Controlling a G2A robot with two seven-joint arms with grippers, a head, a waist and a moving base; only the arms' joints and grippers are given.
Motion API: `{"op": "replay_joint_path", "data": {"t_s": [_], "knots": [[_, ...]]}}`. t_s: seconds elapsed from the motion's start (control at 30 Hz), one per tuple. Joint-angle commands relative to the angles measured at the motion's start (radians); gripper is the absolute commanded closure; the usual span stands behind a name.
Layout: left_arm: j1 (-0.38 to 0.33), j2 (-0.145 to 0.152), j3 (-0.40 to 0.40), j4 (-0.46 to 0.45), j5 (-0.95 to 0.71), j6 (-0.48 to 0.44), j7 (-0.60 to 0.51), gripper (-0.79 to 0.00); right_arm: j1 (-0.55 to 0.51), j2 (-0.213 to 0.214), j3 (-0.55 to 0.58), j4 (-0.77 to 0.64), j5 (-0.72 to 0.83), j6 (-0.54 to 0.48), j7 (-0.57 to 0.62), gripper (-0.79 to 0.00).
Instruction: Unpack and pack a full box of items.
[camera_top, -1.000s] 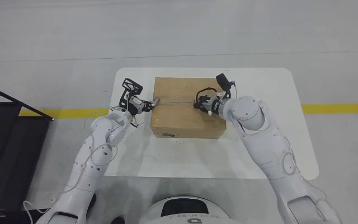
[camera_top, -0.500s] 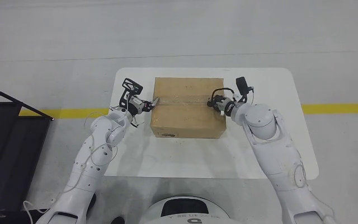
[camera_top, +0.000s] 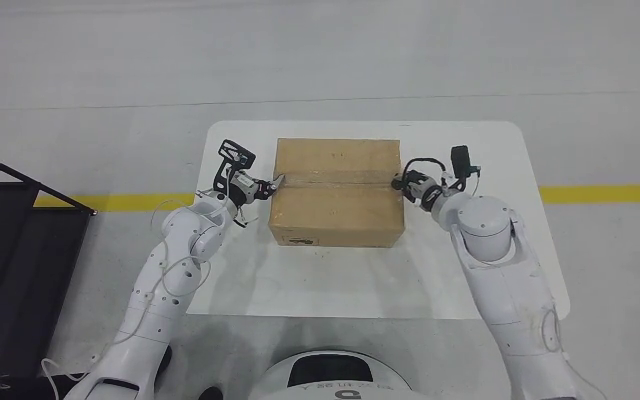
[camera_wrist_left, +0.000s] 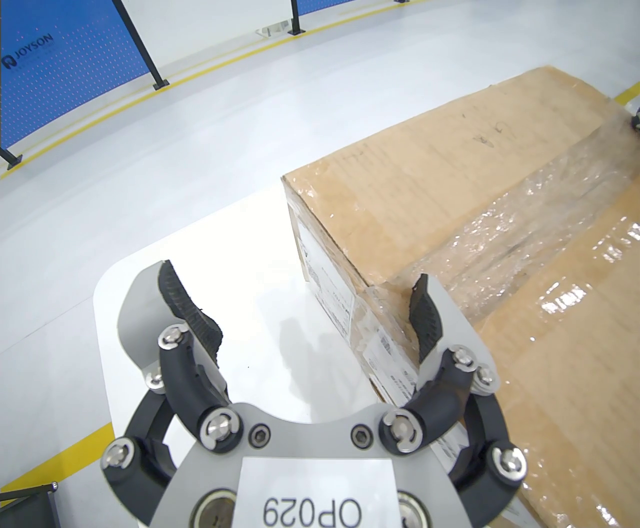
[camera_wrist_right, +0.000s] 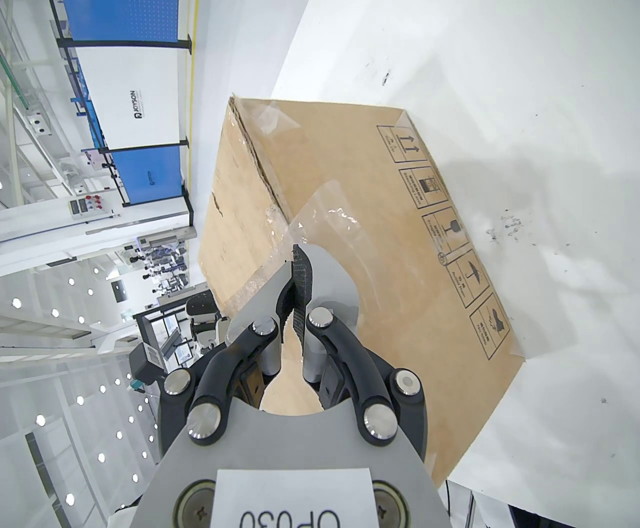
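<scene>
A brown cardboard box (camera_top: 335, 205) stands closed in the middle of the white table (camera_top: 470, 260), with clear tape (camera_top: 335, 181) running along its top seam. My left gripper (camera_top: 272, 185) is open at the box's left end; one fingertip (camera_wrist_left: 422, 295) touches the tape (camera_wrist_left: 525, 220) at the top corner of the box (camera_wrist_left: 450, 165), and the other hangs over bare table. My right gripper (camera_top: 400, 184) is shut at the right end of the seam. Its tips (camera_wrist_right: 299, 260) sit against the tape flap (camera_wrist_right: 325, 210) that folds down the box (camera_wrist_right: 425, 280) side.
The table has free room in front of the box and to its right. A black frame (camera_top: 30, 230) stands on the floor off the table's left side. A yellow floor line (camera_top: 590, 193) passes under the table.
My right gripper has slid, shut, along the taped seam from over the box's top to its right edge. The left arm and the box have stayed still.
</scene>
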Motion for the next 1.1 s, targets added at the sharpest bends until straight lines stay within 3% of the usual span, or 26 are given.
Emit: {"op": "replay_joint_path", "data": {"t_s": [0.0, 0.43, 0.57, 0.7, 0.9, 0.93, 0.97, 1.0, 1.03, 1.07], "knots": [[0.000, 0.000, 0.000, 0.000, 0.000, 0.000, 0.000, -0.785, -0.015, 0.001, 0.013, -0.013, 0.008, -0.005, -0.012, 0.000], [0.000, 0.000, 0.000, 0.000, 0.000, 0.000, 0.000, -0.785, -0.097, 0.002, 0.100, -0.054, 0.087, -0.068, -0.106, 0.000], [0.002, 0.000, -0.002, -0.006, -0.004, 0.007, 0.011, -0.785, -0.116, -0.002, 0.122, -0.046, 0.131, -0.207, -0.158, 0.000], [0.033, -0.004, -0.046, -0.042, -0.094, 0.080, 0.133, -0.785, -0.108, -0.004, 0.135, 0.026, 0.182, -0.388, -0.146, 0.000], [0.067, -0.008, -0.110, -0.081, -0.232, 0.167, 0.197, -0.785, -0.078, -0.007, 0.153, 0.152, 0.189, -0.571, -0.212, -0.006], [0.070, -0.009, -0.116, -0.082, -0.253, 0.177, 0.192, -0.785, -0.074, -0.008, 0.152, 0.167, 0.191, -0.594, -0.227, -0.219], [0.071, -0.009, -0.121, -0.080, -0.264, 0.185, 0.185, -0.785, -0.072, -0.010, 0.152, 0.184, 0.205, -0.620, -0.236, -0.650], [0.071, -0.009, -0.121, -0.080, -0.264, 0.185, 0.185, -0.785, -0.071, -0.011, 0.151, 0.189, 0.210, -0.627, -0.236, -0.785], [0.071, -0.009, -0.121, -0.081, -0.263, 0.184, 0.187, -0.784, -0.072, -0.010, 0.152, 0.181, 0.202, -0.615, -0.234, -0.010], [0.071, -0.009, -0.122, -0.080, -0.267, 0.187, 0.185, -0.784, -0.071, -0.011, 0.151, 0.188, 0.208, -0.627, -0.237, -0.018]]}}
